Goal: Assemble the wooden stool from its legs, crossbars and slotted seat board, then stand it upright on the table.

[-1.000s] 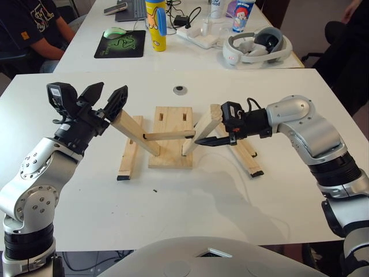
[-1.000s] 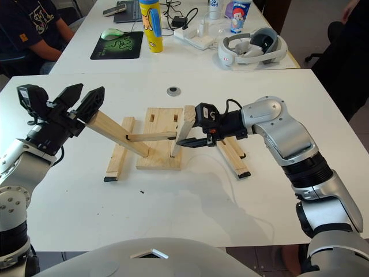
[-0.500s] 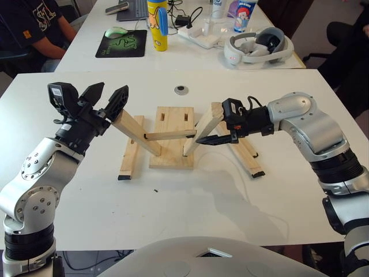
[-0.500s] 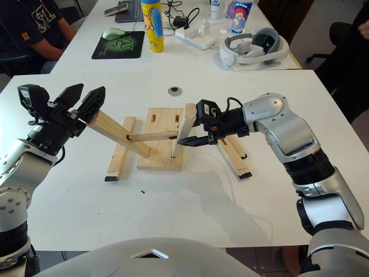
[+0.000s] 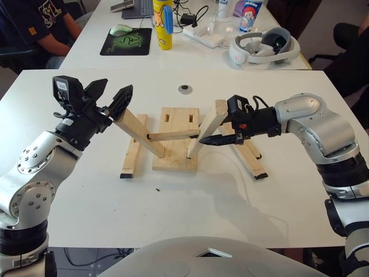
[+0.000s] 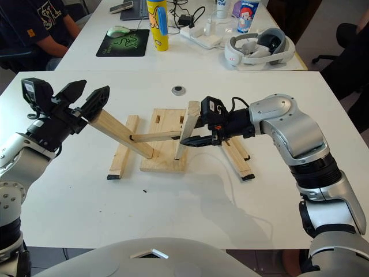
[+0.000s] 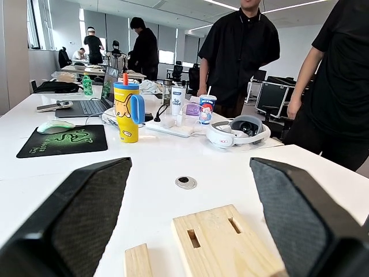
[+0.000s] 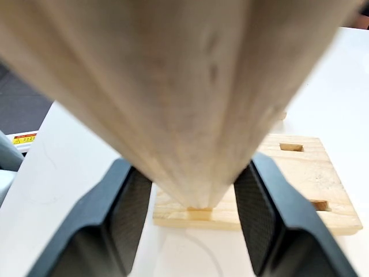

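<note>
Two pale wooden legs joined by a crossbar (image 5: 173, 135) stand tilted over the slotted seat board (image 5: 174, 163), which lies flat on the white table (image 5: 173, 213). My right gripper (image 5: 214, 138) is shut on the right leg (image 5: 210, 122), whose wood sits between the dark fingers (image 8: 118, 219) in the right wrist view. My left gripper (image 5: 115, 86) stands open at the top end of the left leg (image 5: 141, 134), one finger (image 5: 121, 97) close against the wood. The left wrist view looks between the spread fingers (image 7: 75, 213) at the seat board (image 7: 225, 234).
One spare leg (image 5: 131, 153) lies left of the seat board, and more wooden parts (image 5: 253, 163) lie to its right under my right arm. A round grommet (image 5: 184, 89) sits behind. The back table holds a mouse pad (image 5: 125, 41), a yellow cup (image 5: 164, 23) and a headset (image 5: 265, 47).
The whole picture has shifted slightly, so the camera moved. My left arm keeps the same pose, but my right gripper has turned slightly, tilting the right leg with it.
</note>
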`<state>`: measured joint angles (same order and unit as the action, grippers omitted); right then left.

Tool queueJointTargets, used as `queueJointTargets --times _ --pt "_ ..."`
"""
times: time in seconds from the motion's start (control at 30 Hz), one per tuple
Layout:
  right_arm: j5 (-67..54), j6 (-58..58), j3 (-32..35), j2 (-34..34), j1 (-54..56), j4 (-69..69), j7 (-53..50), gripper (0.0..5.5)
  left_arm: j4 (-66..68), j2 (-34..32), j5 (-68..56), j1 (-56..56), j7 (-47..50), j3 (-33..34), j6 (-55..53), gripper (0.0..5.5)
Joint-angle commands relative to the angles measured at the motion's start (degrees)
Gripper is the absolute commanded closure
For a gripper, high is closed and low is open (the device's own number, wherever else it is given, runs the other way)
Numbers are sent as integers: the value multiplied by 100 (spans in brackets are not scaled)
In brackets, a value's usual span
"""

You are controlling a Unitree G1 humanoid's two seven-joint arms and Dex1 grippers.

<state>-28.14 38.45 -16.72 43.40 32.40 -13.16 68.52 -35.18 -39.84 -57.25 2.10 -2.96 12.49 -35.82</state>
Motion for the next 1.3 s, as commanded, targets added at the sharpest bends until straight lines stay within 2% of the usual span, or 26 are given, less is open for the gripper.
queueJointTargets --times 0.03,0.27,0.53,0.77,0.87,0.93,1.0,1.1,1.2,1.3 --pt "-590 717 -77 -52 -141 -159 377 345 443 -251 254 -471 61 -622 -1173 172" --pt "-468 739 -105 -112 -442 -263 262 345 208 -83 -242 -18 294 -579 -1325 172" --pt "-308 610 -69 -25 -1143 -373 63 345 85 325 -1916 518 964 17 -1049 172" --pt "-199 419 -64 90 -1460 -340 19 345 277 577 -2687 1000 1487 698 -468 172" --pt "-158 326 -103 131 -1489 -306 18 345 48 529 -3066 1416 1817 732 -283 172" --pt "-115 269 -127 154 -1493 -267 18 345 -225 239 -3466 2042 2204 555 -257 172" --pt "-70 222 -148 161 -1483 -218 -6 345 -494 -4 -4295 3175 2789 211 -76 172" --pt "-26 198 -138 117 -1464 -174 -144 345 -637 150 -5304 4222 3480 -218 415 172" --pt "0 270 -112 -83 -1437 -148 -491 345 -768 507 -5565 4000 3812 -780 637 172" --pt "64 348 -110 -339 -1410 -141 -943 345 -927 499 -5312 3314 3940 -1396 483 172"
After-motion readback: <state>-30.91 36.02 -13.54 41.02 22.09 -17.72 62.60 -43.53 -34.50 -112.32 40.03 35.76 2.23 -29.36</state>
